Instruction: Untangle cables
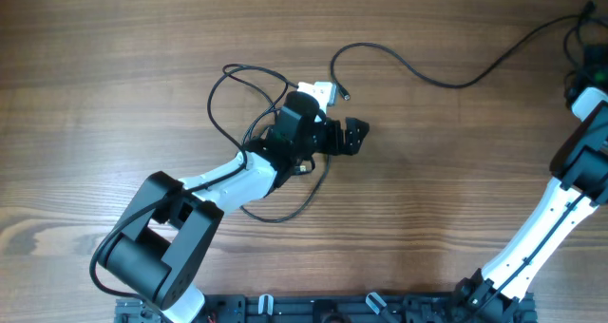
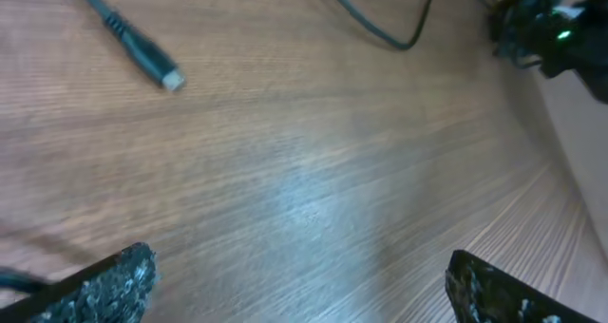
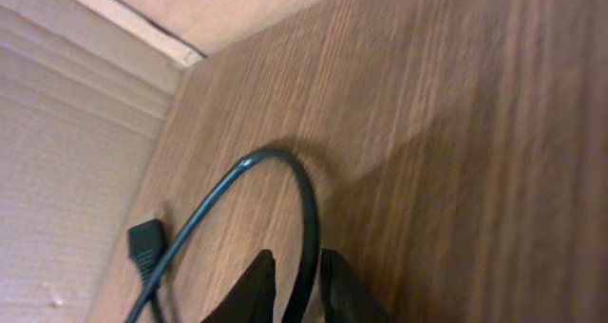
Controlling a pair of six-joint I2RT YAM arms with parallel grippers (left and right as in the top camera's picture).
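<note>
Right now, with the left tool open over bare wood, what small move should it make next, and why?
Probably ease the left tool forward toward the silver-tipped plug. Its fingers stand wide apart with only table between them, the plug lies ahead and off to one side, and the right tool is opening around a cable, likely this one's far stretch.

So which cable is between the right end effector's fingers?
The long cable sweeping out toward the right edge, loose between the opening fingers of the right end effector. The looped cable at centre lies free.
</note>
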